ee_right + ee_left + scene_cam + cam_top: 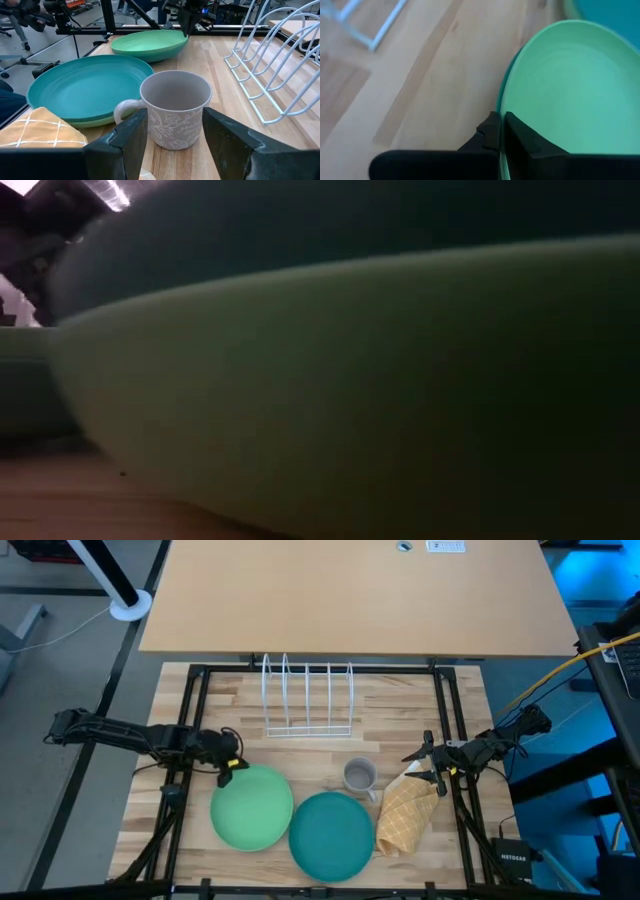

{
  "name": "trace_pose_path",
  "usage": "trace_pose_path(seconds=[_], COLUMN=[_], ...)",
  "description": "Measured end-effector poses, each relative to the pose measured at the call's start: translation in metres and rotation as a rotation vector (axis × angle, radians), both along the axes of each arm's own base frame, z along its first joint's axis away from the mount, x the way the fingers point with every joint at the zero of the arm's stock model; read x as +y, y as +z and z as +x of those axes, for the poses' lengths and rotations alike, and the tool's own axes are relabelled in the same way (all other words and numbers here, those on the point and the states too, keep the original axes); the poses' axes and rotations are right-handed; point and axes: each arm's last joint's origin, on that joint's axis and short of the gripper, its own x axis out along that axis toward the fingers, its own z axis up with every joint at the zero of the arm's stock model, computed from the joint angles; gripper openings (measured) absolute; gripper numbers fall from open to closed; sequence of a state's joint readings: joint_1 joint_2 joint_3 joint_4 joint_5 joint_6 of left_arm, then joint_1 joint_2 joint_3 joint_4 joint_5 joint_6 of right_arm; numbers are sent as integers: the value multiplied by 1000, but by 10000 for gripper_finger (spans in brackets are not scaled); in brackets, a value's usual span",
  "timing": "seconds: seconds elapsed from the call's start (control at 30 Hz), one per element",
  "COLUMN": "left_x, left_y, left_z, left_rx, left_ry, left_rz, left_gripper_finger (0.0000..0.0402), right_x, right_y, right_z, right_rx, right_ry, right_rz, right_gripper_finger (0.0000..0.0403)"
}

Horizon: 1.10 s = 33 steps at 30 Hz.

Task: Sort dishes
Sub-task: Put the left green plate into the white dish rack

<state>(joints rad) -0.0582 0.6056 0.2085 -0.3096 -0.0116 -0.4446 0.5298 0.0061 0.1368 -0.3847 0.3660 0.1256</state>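
A light green plate (252, 810) lies at the table's near left on a teal plate whose rim (504, 82) peeks out beneath it. To its right a teal plate (332, 834) sits on another light green one (97, 120); that stack fills the low view (350, 380). My left gripper (228, 768) is shut on the left plate's far-left rim. My right gripper (424, 764) hovers open right of the grey cup (358, 776), fingers pointing at it without touching. My left gripper pinches the light green plate by its far-left rim (502, 117), one finger (525, 140) on the inner face and the other (487, 135) outside the rim. The fingers come from the table's left, slanting down. The plate rests on the teal plate under it.
A white wire dish rack (308, 700) stands at the middle far side of the table. The tan waffle cloth (405, 812) lies crumpled between the cup and the right arm. Bare wood (330, 755) lies between the rack and the plates. A black frame (195, 700) edges the table.
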Motion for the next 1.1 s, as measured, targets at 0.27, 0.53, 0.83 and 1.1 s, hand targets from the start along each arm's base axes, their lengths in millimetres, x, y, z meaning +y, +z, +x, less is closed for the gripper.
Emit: trace_pose_path(seconds=[0.27,0.53,0.83,1.1], left_x=[0,3,5,12], left_y=[4,6,31,66], left_z=[3,3,15,18], left_rx=[-55,-74,-359,-656], left_ry=[11,47,122,327], left_rz=[18,137,212,448], left_gripper_finger=[1,0,0,0], right_x=[0,0,0,0], right_y=[0,0,0,0], right_z=[0,0,0,0], right_rx=[0,0,0,-2], right_ry=[0,0,0,0], right_rz=[0,0,0,1], right_gripper_finger=[195,195,195,195])
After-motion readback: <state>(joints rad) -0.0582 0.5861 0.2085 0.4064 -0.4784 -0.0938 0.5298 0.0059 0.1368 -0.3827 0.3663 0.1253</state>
